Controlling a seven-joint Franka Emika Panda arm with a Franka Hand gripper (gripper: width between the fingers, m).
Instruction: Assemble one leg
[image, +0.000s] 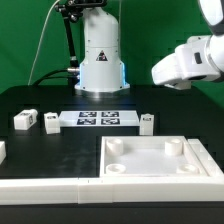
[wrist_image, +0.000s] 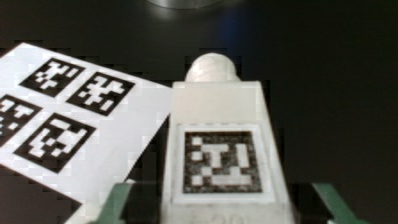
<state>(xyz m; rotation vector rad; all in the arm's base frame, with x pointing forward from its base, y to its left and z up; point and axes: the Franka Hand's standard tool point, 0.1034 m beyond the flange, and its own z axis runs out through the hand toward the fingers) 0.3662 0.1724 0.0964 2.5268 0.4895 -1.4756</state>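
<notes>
Table (image: 30, 100) is seen first, black and wide. At its front the big white panel (image: 160, 160) is laid. At the back the base (image: 95, 35) of the robot is set. The arm (image: 190, 60) is bent off to the exterior view's right, and the gripper is shown there. The marker board (image: 100, 120) is laid flat in the middle. One spare leg (image: 25, 120) and another spare leg (image: 50, 123) are set at the exterior view's left of it, and a third spare leg (image: 146, 123) at its right.

In the wrist view a white sheet (wrist_image: 71, 110) with four tags is seen next to the leg (wrist_image: 217, 120). The leg is found right in front of the gripper (wrist_image: 222, 200), between the fingers (wrist_image: 118, 200). Its long side is pointed straight away from the gripper. The end with the tag (wrist_image: 219, 162) is near, and the end with the round peg (wrist_image: 214, 68) is far.

A dark gap is seen on each side of the leg, but the gripper is closed on the leg and the leg is already pinched; the picture is blurred there. It is judged that no turn is needed. The fingers are lined up across the short side, and the squeeze is already made.

No words can be read. A triangle sign (image: 100, 57) is printed on the base. Only black and white squares are shown on the tags.
</notes>
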